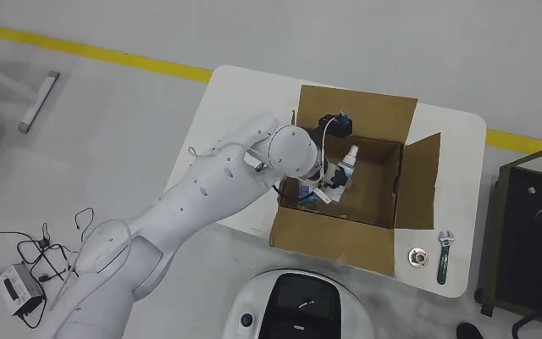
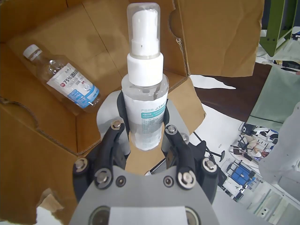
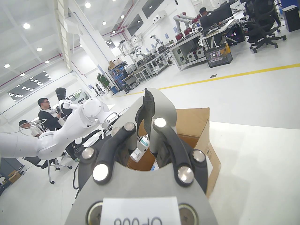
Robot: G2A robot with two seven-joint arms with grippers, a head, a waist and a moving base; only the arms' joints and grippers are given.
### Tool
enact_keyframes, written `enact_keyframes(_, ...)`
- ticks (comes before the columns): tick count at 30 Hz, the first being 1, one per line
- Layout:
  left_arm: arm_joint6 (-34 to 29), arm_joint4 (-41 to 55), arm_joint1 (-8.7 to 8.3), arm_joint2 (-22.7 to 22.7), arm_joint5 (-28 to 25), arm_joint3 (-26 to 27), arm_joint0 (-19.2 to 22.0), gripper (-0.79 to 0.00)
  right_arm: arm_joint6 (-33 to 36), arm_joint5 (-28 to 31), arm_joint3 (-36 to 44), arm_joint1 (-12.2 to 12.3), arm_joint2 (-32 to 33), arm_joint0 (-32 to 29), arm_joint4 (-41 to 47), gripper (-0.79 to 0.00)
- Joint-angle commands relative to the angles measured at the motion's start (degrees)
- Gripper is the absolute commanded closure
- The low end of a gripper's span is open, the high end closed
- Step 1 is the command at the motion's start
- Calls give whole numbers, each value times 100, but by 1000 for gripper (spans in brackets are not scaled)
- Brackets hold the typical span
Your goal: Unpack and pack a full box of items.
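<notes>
The left end effector (image 2: 145,112) is clamped on the clear plastic spray bottle (image 2: 144,87) (low on its body); the bottle may tilt and catch the brown cardboard box (image 2: 211,24).

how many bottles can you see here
2. The spray bottle is clamped in the left gripper; the clear bottle lies on its side on the box floor. Others may be hidden under the arm.
</notes>
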State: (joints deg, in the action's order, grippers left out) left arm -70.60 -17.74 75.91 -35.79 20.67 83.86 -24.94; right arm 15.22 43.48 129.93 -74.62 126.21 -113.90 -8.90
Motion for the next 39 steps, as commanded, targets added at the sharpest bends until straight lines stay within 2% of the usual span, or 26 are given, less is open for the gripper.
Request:
enact_keyframes(1,-23,93,88,136,150,-210,103,0,0,0,0,0,0,0,0,0)
enact_keyframes(8,112,355,354,437,410,-959,307,0,0,0,0,0,0,0,0,0)
enact_keyframes(17,206,475,594,646,655,-1710,440,0,0,0,0,0,0,0,0,0)
enact_keyframes(29,231,477,787,743,649,-2160,533,-3,0,0,0,0,0,0,0,0)
enact_keyframes(30,229,481,797,738,651,-2180,537,-105,0,0,0,0,0,0,0,0)
enact_keyframes(32,229,466,814,737,638,-2210,545,-102,0,0,0,0,0,0,0,0)
enact_keyframes(33,229,461,822,735,631,-2223,547,-132,0,0,0,0,0,0,0,0)
enact_keyframes(35,222,459,836,723,637,-2251,551,-366,0,0,0,0,0,0,0,0)
enact_keyframes(36,214,450,843,722,640,-2259,555,-705,0,0,0,0,0,0,0,0)
enact_keyframes(37,212,451,850,714,636,-2262,557,-785,0,0,0,0,0,0,0,0)
enact_keyframes(39,213,429,860,704,635,-2275,560,-785,0,0,0,0,0,0,0,0)
